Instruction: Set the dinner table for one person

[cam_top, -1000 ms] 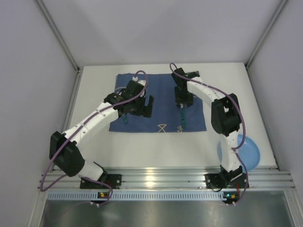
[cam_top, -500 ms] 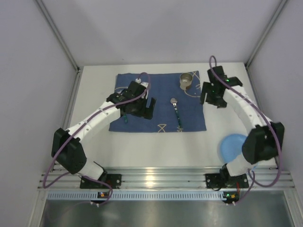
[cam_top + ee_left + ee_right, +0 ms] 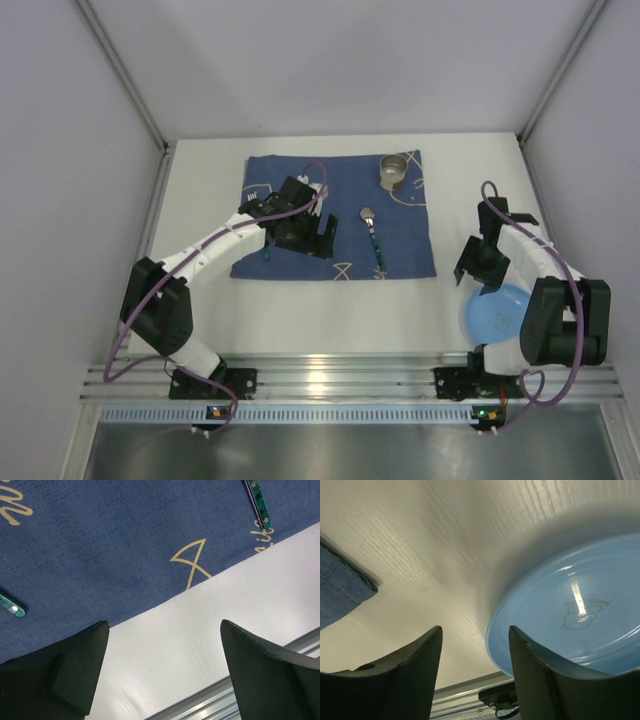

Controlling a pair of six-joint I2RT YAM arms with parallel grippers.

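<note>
The white dinner table (image 3: 200, 190) carries a dark blue patterned mat (image 3: 345, 200). On the mat stand a metal cup (image 3: 393, 170) and a green-handled spoon (image 3: 374, 238). A second green-handled utensil (image 3: 266, 253) is mostly hidden under my left arm. A blue plate (image 3: 497, 312) lies on the table at the near right. My left gripper (image 3: 318, 235) is open and empty over the mat's near edge (image 3: 164, 630). My right gripper (image 3: 478, 268) is open and empty just above the plate's left rim (image 3: 475, 645). The plate (image 3: 570, 610) fills the right of the right wrist view.
The ribbed aluminium rail (image 3: 340, 375) runs along the table's near edge, with both arm bases on it. Grey walls enclose the table on three sides. The mat's corner (image 3: 340, 590) shows left of the plate. Green handle ends (image 3: 260, 505) lie on the mat.
My right arm has swung from over the spoon on the mat out to the right and back toward the blue plate, uncovering the cup and spoon. My left gripper has shifted slightly right.
</note>
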